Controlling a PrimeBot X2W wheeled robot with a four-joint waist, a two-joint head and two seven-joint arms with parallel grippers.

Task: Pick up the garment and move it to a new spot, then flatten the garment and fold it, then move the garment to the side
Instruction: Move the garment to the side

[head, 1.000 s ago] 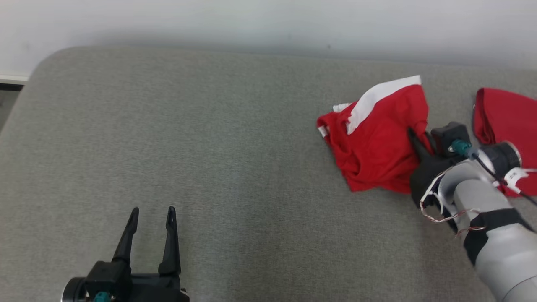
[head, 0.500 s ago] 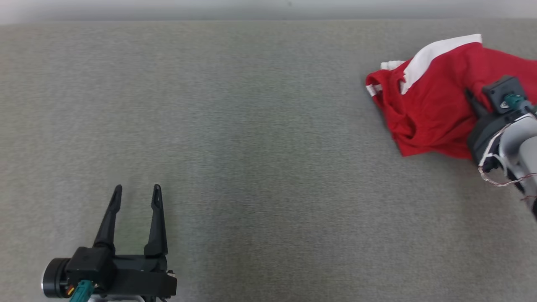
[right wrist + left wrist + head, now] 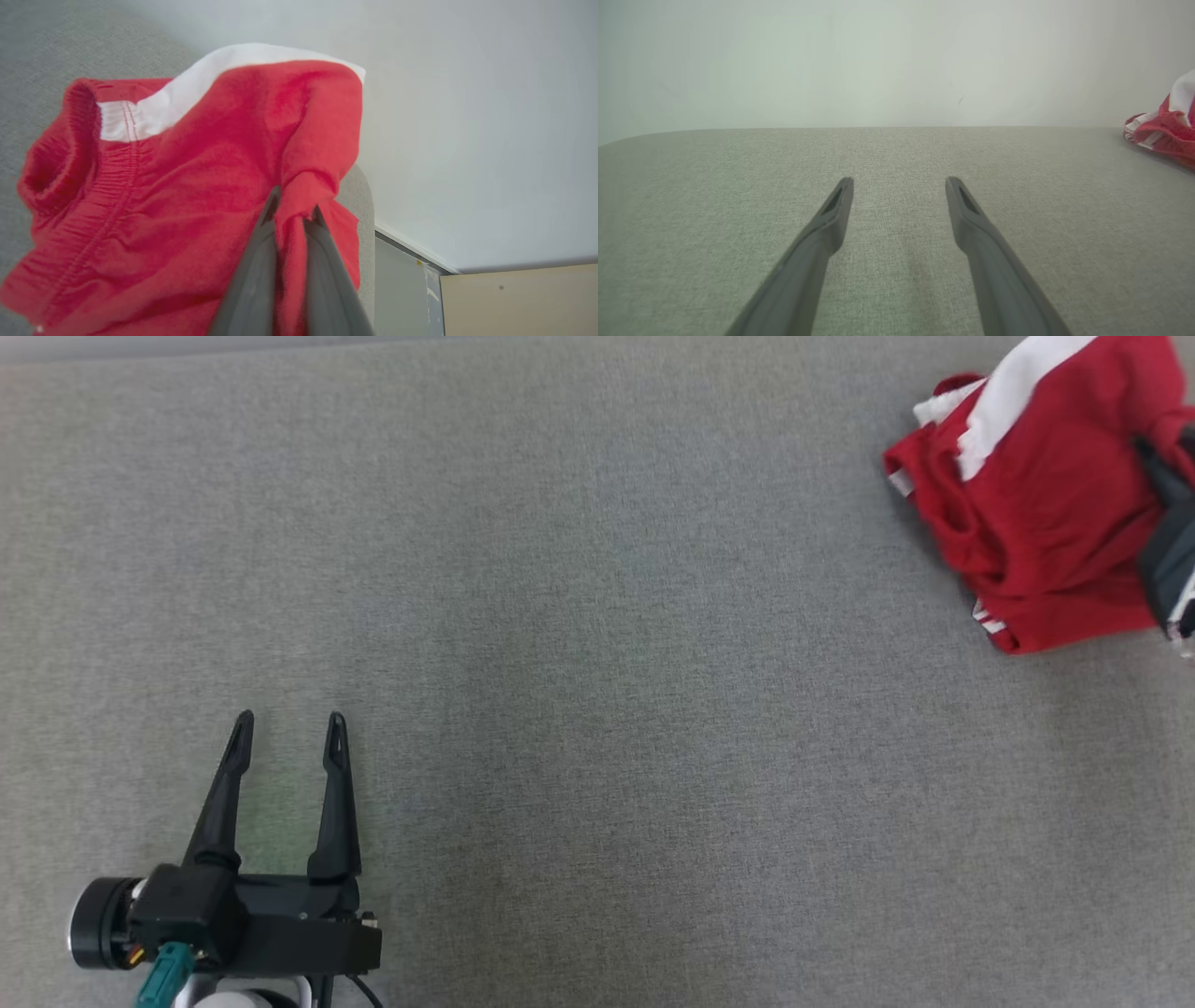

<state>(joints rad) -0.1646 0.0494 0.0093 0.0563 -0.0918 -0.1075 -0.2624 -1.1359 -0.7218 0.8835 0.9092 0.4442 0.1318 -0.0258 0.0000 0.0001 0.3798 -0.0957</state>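
The grey cloth-covered tabletop [image 3: 597, 616] lies bare across its middle and near edge. That bare stretch is probably where the garment will be spread.

The garment [image 3: 1036, 504], red with a white band, sits bunched close to the far edge at the right end. It hangs in folds from one gathered pinch, which suits carrying it but not laying it flat. Whether its lower hem touches the tabletop or has come clear cannot be told.

The left gripper [image 3: 290, 716] waits low near the left end of the near edge, well apart from the garment. Its fingers [image 3: 831, 219] are spread wide with nothing between them. It looks parked out of the way, ready to take a second corner once the cloth arrives.

The right gripper [image 3: 296, 203] has its fingers pressed together on a ridge of red cloth, which bulges out above the tips. The hold appears firm.

The head view gives the layout, with the garment at one end and the idle gripper at the other, but the right gripper there is a dark shape at the picture's edge. The right wrist view shows the pinch itself, plus the ribbed waistband and a rounded tabletop corner behind the cloth. The left wrist view adds the wall beyond the far edge and a sliver of the garment at its right side.
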